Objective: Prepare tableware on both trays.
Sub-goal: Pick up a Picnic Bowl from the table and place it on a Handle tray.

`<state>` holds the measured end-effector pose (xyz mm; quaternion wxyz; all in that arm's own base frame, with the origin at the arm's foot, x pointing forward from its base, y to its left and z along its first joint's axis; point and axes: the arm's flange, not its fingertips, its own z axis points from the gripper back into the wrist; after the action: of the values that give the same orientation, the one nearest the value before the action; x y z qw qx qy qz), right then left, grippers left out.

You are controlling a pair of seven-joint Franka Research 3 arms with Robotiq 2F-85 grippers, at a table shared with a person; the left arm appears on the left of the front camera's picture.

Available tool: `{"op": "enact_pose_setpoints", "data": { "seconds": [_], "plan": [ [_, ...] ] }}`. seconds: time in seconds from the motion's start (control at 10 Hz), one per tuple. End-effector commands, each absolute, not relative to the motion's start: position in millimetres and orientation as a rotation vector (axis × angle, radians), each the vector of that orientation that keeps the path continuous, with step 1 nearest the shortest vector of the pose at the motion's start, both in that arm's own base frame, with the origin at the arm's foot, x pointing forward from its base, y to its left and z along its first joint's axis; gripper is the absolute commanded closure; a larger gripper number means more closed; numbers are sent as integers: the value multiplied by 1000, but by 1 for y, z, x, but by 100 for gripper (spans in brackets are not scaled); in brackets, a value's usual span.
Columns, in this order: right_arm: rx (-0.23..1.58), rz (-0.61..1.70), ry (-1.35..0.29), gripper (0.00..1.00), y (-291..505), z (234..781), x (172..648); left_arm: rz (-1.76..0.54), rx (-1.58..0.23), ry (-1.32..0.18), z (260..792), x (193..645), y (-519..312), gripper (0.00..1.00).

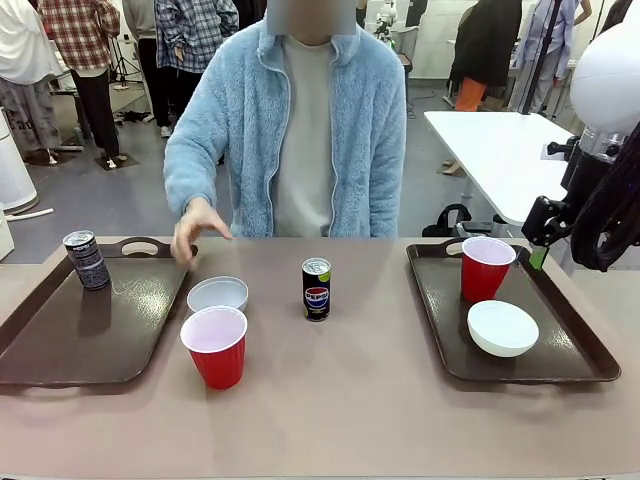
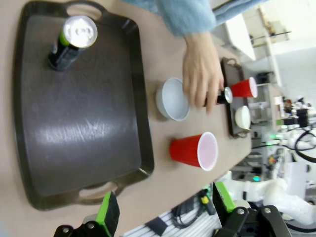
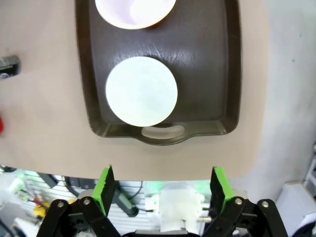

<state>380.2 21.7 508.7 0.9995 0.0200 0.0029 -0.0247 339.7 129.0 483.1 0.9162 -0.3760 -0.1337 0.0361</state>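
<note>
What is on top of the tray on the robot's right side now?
A red cup and a white bowl stand on the right tray, apart from each other. The tray surface under them is bare.

grey floor [image 1: 130, 195]; white table [image 1: 500, 150] far right; people [image 1: 80, 60] standing behind; bright even light.

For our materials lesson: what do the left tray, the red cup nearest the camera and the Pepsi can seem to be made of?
Left tray: probably plastic, dark brown, glossy; it mirrors light. Red cup: likely plastic, smooth, whitish inside. Pepsi can: apparently metal; shiny silver top.
</note>
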Motion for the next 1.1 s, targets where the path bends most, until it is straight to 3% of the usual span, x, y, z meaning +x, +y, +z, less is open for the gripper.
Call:
{"op": "enact_pose_setpoints", "data": {
  "seconds": [0.0, 0.4, 0.7, 1.0],
  "plan": [
    [246, -55, 20, 1, -18, 534, 384, 49, -573, -285, 500, 354, 96, 0],
    [613, -42, 70, 1, -129, 596, 379, -120, -238, -203, 512, 376, 13, 0],
    [841, -45, 119, 1, -227, 596, 341, -198, -17, -190, 481, 385, -29, 0],
    [950, -41, 144, 1, -268, 574, 321, -256, -26, -178, 458, 384, -42, 0]
  ]
}}
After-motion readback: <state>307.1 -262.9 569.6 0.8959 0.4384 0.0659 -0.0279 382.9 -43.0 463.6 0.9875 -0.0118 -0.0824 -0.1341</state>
